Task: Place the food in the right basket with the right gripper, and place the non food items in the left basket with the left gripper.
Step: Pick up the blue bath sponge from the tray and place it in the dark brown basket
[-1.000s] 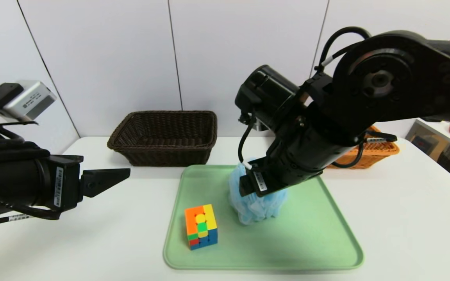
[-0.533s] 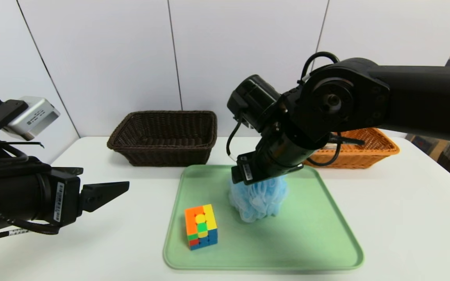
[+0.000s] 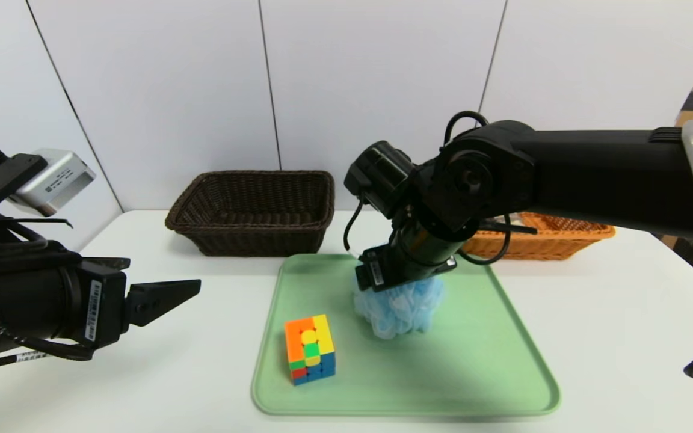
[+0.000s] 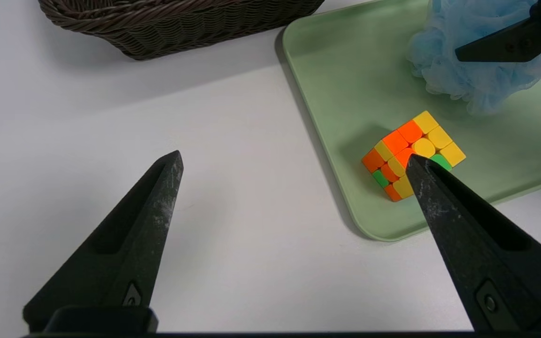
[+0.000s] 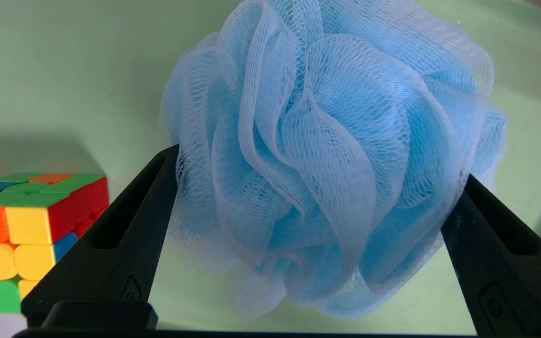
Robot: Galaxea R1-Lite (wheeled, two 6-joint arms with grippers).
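Observation:
The fluffy light-blue puff sits on the green tray. My right gripper reaches down over it, open. One of its fingers stands on each side of the puff, and the mesh brushes both. The puzzle cube stands near the tray's front left corner. My left gripper hovers open over bare table to the left of the tray, holding nothing. The dark left basket and the orange right basket stand at the back. The food is out of view.
The right arm's forearm and elbow stretch across in front of the orange basket and hide much of it. The white wall stands close behind both baskets. The table is white.
The right arm has swung lower and farther back, bringing its gripper down around the puff. The left gripper, the cube and the puff have stayed put.

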